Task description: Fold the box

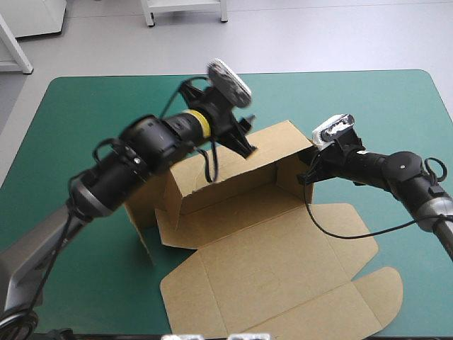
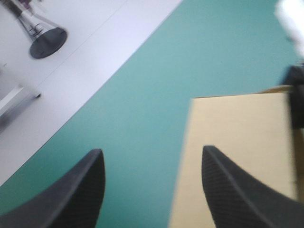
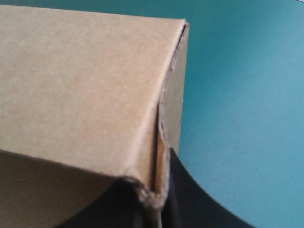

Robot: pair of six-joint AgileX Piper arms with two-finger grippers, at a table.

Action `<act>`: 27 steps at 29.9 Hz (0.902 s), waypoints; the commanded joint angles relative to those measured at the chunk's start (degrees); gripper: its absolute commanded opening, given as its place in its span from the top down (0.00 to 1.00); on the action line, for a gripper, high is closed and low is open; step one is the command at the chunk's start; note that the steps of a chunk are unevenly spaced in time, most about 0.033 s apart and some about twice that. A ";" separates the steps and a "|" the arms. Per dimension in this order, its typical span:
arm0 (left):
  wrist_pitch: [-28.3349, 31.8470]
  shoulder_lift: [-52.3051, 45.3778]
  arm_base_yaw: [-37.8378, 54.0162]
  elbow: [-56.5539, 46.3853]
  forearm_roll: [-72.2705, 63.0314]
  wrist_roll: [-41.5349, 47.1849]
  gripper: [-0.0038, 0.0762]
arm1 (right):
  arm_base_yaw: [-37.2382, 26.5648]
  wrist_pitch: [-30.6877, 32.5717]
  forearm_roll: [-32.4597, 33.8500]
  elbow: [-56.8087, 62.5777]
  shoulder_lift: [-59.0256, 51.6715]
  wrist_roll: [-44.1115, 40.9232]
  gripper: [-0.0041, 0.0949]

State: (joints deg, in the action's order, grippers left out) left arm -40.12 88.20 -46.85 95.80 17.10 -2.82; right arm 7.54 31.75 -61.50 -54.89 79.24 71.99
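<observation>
Soft, even light is falling from above, leaving the cover (image 1: pixel 85 120) evenly bright. The box (image 1: pixel 283 262) is casting only a soft shadow beside its left wall. The left arm (image 1: pixel 141 152) is showing smeared in the high view, and the left wrist view is blurring in part. Close up in the right wrist view, the box is showing crisp grain, one face sitting in shade.

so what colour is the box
The box is plain brown, no print; best seen in the high view.
</observation>
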 commanded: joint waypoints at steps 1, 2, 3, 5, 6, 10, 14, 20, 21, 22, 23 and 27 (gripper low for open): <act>-0.46 -2.81 10.92 4.33 -3.85 0.01 0.41 | -0.03 1.05 -2.05 -1.85 -2.04 -1.25 0.98; -1.58 -2.81 14.58 4.43 -5.40 -0.12 0.41 | -0.03 1.00 -2.05 -1.85 -2.04 -1.25 0.98; -2.76 -2.81 17.55 4.43 -6.98 -0.22 0.41 | -0.03 0.91 -2.05 -1.85 -2.04 -1.60 0.98; -5.43 -2.57 25.00 4.43 -10.78 -1.48 0.42 | -0.03 0.45 -2.05 -1.85 -2.04 -2.77 0.98; -6.69 -2.43 28.69 4.43 -13.20 -1.48 0.42 | -0.03 0.20 -2.05 -1.88 -2.04 -3.42 0.98; -7.96 -2.44 41.41 2.10 -16.50 -1.23 0.42 | -0.03 -0.33 -1.33 -2.94 -2.04 -5.98 0.98; -8.45 -2.44 50.49 -2.32 -16.23 -0.82 0.42 | -0.03 -0.33 4.30 -5.67 -2.04 -11.92 0.98; -7.79 -2.44 55.62 -9.82 -16.50 1.51 0.42 | -0.03 -0.10 14.60 -10.22 -1.70 -23.30 0.98; -7.36 -2.44 55.61 -10.75 -16.34 1.51 0.42 | -0.13 0.32 15.85 -11.22 -1.41 -25.68 0.98; -7.07 -2.44 55.61 -11.34 -16.34 1.51 0.42 | -0.13 0.74 17.30 -12.27 -1.01 -27.20 0.98; -6.93 -2.44 55.61 -11.77 -16.50 1.51 0.42 | -0.13 1.46 18.62 -13.55 -0.48 -29.13 0.98; -6.34 -2.44 55.61 -12.18 -17.10 1.40 0.42 | -0.13 6.47 25.94 -20.10 3.11 -39.24 0.98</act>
State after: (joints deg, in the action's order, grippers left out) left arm -50.15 88.22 8.76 82.25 0.77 -1.90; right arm 7.54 36.91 -38.22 -68.69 81.91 40.51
